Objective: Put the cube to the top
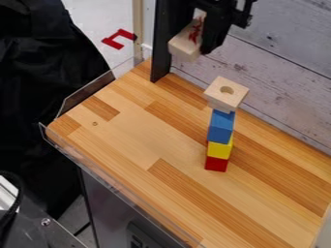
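Note:
The black gripper (205,34) hangs at the top of the view, shut on a pale wooden cube (186,47) with red marks on its side. Held in the air, this cube is up and to the left of a block tower. The tower has a red block (216,164) at the bottom, a yellow block (219,150) over it, then a blue block (220,128). On top sits a pale wooden block (225,91) with a round hole in its upper face. A gap separates the held cube from the tower.
The tower stands on a striped wooden table (129,135) with a clear plastic edge guard (87,94) along its left side. A black upright post (161,43) rises at the table's back corner. Whitewashed boards (284,92) form the wall behind.

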Available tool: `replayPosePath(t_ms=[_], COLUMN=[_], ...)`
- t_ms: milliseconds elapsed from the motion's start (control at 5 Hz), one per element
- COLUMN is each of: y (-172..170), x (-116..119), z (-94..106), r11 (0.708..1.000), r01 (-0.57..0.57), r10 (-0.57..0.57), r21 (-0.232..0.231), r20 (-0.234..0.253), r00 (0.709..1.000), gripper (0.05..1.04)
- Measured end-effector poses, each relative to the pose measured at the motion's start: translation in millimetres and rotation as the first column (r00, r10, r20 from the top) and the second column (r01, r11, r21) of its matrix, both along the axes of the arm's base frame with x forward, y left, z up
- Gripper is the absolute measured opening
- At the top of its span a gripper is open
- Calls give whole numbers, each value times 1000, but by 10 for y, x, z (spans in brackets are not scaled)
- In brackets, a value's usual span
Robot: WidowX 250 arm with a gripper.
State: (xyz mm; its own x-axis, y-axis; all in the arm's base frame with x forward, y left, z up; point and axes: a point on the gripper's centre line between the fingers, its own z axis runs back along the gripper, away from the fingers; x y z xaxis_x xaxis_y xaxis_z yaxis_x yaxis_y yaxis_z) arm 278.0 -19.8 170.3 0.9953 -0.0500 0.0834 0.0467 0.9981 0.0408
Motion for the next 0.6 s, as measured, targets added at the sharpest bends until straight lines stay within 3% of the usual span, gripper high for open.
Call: replayPosePath(t_ms=[200, 600], y=[-74, -172], x=[99, 158], z=[-120, -255], r11=[1000, 998], r01=[19, 49], r10=[-19, -48], r21=[24, 27], r20=[-37, -58], r00=[999, 997], gripper=[560, 560])
